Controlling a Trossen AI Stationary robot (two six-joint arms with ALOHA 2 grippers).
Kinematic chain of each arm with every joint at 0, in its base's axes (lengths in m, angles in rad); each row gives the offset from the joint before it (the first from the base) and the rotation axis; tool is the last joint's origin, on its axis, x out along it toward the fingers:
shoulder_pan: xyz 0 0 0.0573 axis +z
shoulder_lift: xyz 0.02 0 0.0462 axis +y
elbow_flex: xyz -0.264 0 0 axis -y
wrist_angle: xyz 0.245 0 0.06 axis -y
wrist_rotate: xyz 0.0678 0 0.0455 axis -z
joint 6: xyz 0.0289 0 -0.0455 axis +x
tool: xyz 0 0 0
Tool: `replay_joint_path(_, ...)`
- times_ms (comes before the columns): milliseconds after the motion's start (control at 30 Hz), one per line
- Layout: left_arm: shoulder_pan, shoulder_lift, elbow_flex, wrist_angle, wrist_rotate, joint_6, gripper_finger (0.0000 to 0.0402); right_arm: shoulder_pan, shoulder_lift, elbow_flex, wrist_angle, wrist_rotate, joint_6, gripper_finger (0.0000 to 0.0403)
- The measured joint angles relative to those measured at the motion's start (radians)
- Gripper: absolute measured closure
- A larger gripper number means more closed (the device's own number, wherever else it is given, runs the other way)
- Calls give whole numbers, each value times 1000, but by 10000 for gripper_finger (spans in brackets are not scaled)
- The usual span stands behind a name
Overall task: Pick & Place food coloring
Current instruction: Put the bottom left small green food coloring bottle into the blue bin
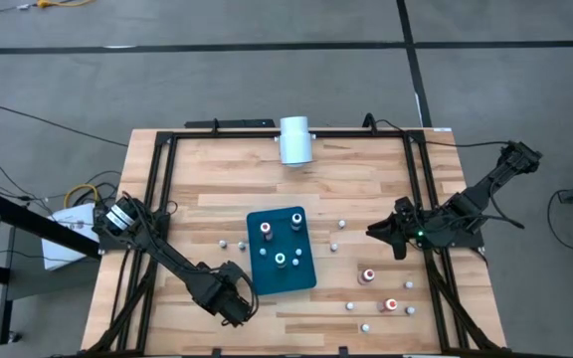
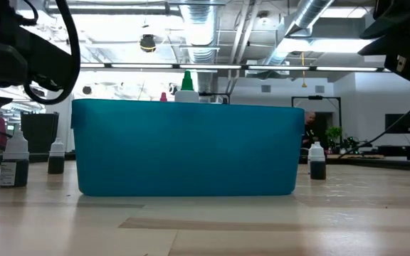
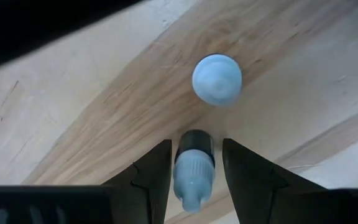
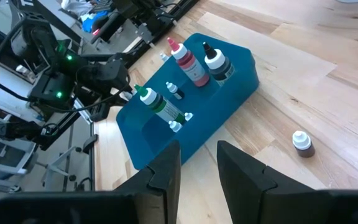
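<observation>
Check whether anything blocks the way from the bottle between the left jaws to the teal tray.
Nothing visible does. The left gripper's part-open fingers stand around a small bottle just beside the teal tray, with only bare wood between them. One whitish-capped bottle stands on the table below.

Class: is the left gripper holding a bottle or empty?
Empty: the left gripper has a white-capped bottle between its fingers, not yet clamped.

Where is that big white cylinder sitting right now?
In the high view, the white cylinder lies at the table's far edge, about midway across, against the black frame rail. The teal tray is its nearest neighbour, farther toward the table's middle.
</observation>
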Motion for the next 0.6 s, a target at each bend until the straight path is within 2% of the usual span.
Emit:
replay_joint_path(333, 0, 0, 0, -1, -18, 3, 272, 0, 0, 0, 0, 0, 0, 308)
replay_joint_path(600, 0, 0, 1, -1, -21, 4, 320, 0, 0, 0, 0, 0, 0, 308)
